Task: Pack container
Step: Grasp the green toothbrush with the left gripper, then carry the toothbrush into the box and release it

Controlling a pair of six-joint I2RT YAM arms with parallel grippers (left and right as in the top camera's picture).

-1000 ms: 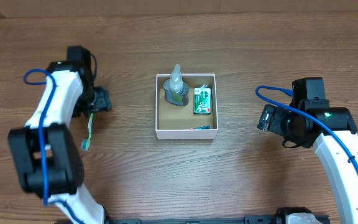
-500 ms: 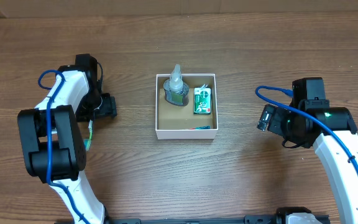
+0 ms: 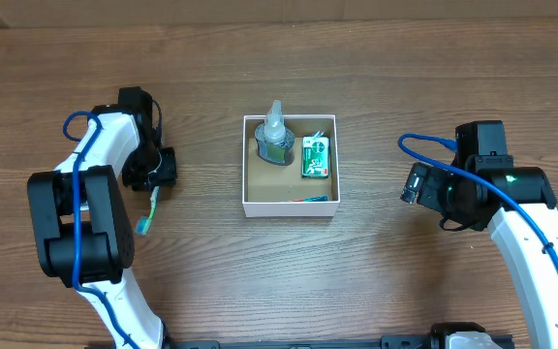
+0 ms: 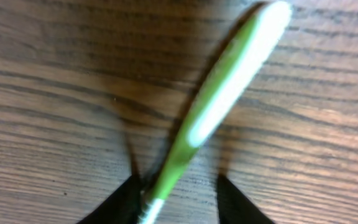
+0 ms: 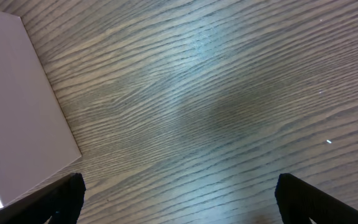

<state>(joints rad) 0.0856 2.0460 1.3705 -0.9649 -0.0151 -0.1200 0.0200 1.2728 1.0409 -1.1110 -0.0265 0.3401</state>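
Observation:
The container [image 3: 290,205] is a small square white-walled box with a brown inside, at the table's middle. It holds a clear bottle [image 3: 274,136], a green packet [image 3: 315,156] and a thin item along its near wall. A green toothbrush [image 3: 147,212] lies left of it. In the left wrist view the toothbrush [image 4: 222,99] runs between the fingers of my left gripper [image 4: 179,202], against the left finger with a gap to the right one. My left gripper [image 3: 157,184] is closing. My right gripper [image 3: 410,184] is open and empty right of the container, whose white wall [image 5: 17,106] shows in the right wrist view at the left edge.
The wooden table [image 3: 289,281] bears nothing else. Blue cables loop over both arms.
My left gripper has moved right and toward the toothbrush's upper end. The toothbrush has shifted a little to the right and turned. The right arm and the container have not moved.

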